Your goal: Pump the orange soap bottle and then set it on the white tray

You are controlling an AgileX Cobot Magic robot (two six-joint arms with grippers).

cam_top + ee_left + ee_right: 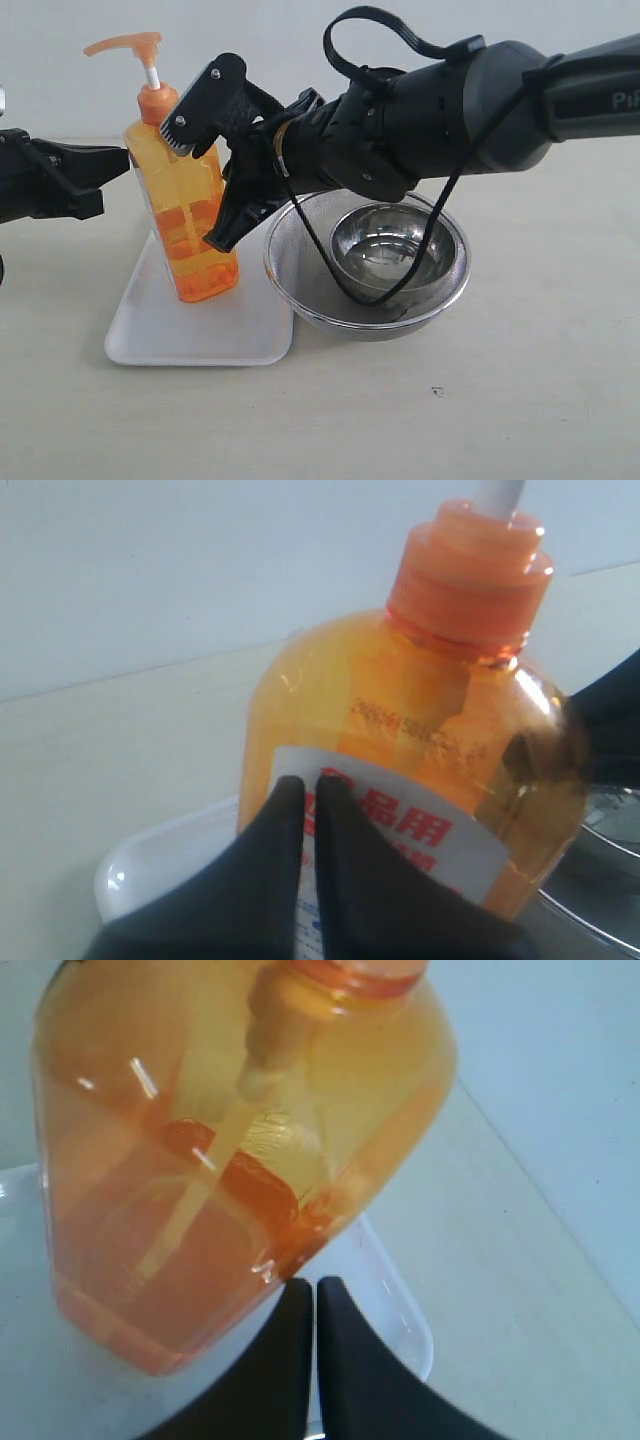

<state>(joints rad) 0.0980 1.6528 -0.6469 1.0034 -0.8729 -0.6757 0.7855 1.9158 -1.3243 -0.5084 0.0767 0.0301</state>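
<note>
Orange soap bottle (178, 205), tall, flat-sided and of translucent plastic, stands upright on the flat rectangular white tray (180, 338), toward the tray's far side, its orange pump head (125, 43) raised on a white stem. The tray lies on the pale counter (470, 410). The left hand (126, 155) reaches in level with the bottle's shoulder, its two black fingers (270, 830) pressed nearly together and gripping nothing; the left wrist view shows their tips in front of the white label, and whether they touch it cannot be told. The right hand (213, 242) comes across from the other side and points down at the bottle's upper flank, likewise clenched and empty, its tips just beside the bottle's upper body. A round steel mesh strainer (300, 290) holding a shiny metal bowl (395, 245) sits just beside the tray, under the right arm.
</note>
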